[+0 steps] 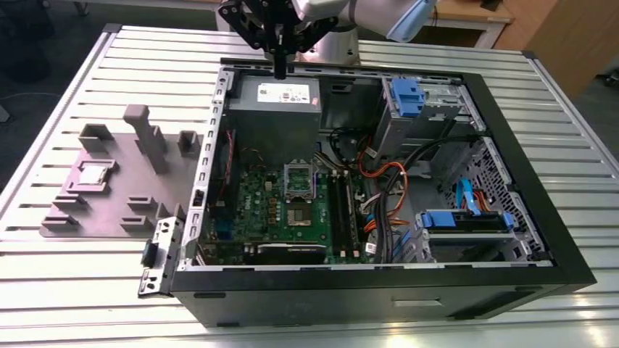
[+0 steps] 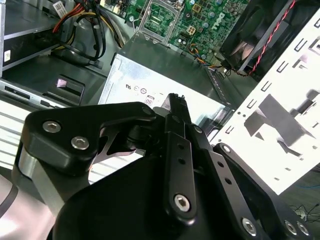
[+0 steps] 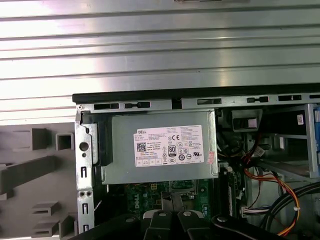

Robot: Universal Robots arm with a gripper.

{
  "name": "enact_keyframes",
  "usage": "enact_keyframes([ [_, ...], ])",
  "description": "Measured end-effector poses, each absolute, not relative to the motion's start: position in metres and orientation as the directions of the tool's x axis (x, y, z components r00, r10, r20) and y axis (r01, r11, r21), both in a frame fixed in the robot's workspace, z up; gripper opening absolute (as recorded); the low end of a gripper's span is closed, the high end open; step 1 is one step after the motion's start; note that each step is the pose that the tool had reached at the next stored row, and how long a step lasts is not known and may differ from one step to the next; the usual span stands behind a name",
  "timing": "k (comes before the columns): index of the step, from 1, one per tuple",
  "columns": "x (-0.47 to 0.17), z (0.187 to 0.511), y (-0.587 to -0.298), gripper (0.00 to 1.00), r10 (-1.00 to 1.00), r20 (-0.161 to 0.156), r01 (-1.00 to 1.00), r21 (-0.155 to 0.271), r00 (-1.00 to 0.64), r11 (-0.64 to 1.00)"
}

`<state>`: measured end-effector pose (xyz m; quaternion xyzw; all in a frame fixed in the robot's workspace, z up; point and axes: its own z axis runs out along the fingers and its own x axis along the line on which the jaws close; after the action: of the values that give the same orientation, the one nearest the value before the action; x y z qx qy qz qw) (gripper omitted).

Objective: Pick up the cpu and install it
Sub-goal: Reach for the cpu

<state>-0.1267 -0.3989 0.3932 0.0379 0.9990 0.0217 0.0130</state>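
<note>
The cpu (image 1: pixel 94 174), a small silver square, lies flat in a recess of the grey fixture plate (image 1: pixel 116 210), on the exterior view's left beside the open computer case (image 1: pixel 503 181). My gripper (image 1: pixel 280 71) hangs over the case's far edge, above the grey power supply box (image 1: pixel 275 109), well away from the cpu. Its fingers are pressed together, shut on nothing, as the second wrist view (image 2: pixel 177 102) also shows. On the green motherboard (image 1: pixel 280 217), the socket (image 1: pixel 298 180) has its metal frame lifted. The socket also appears past the box in the second wrist view (image 2: pixel 159 15).
Upright grey posts (image 1: pixel 145 134) rise from the fixture plate near the cpu. Orange and black cables (image 1: pixel 382 181), blue drive bays (image 1: pixel 406 94) and a blue-handled drive cage (image 1: pixel 464 221) fill the case's right half. The slatted metal table (image 1: pixel 58 94) surrounds everything.
</note>
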Motion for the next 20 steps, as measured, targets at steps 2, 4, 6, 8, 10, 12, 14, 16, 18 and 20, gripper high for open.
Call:
enact_keyframes([
  [2, -0.1268, 0.3931, -0.3989, 0.11, 0.076, -0.024, 0.075, 0.044, -0.997, 0.996],
  [4, -0.1273, 0.3932, -0.3989, 0.11, 0.076, -0.024, 0.075, 0.044, -0.997, 0.996],
  [6, -0.1283, 0.3931, -0.399, 0.11, 0.076, -0.024, 0.075, 0.044, -0.997, 0.996],
  [8, -0.1296, 0.3931, -0.399, 0.11, 0.076, -0.024, 0.075, 0.044, -0.997, 0.996],
  [10, -0.1308, 0.3932, -0.3989, 0.11, 0.076, -0.024, 0.075, 0.044, -0.997, 0.996],
  [12, -0.1323, 0.3931, -0.399, 0.11, 0.076, -0.024, 0.075, 0.044, -0.997, 0.996],
  [14, -0.1336, 0.3931, -0.3989, 0.11, 0.076, -0.024, 0.075, 0.044, -0.997, 0.996],
  [16, -0.1342, 0.3931, -0.3989, 0.11, 0.076, -0.024, 0.075, 0.044, -0.997, 0.996],
  [18, -0.1348, 0.3931, -0.3989, 0.11, 0.076, -0.024, 0.075, 0.044, -0.997, 0.996],
  [20, -0.1356, 0.3931, -0.3989, 0.11, 0.076, -0.024, 0.075, 0.044, -0.997, 0.996],
])
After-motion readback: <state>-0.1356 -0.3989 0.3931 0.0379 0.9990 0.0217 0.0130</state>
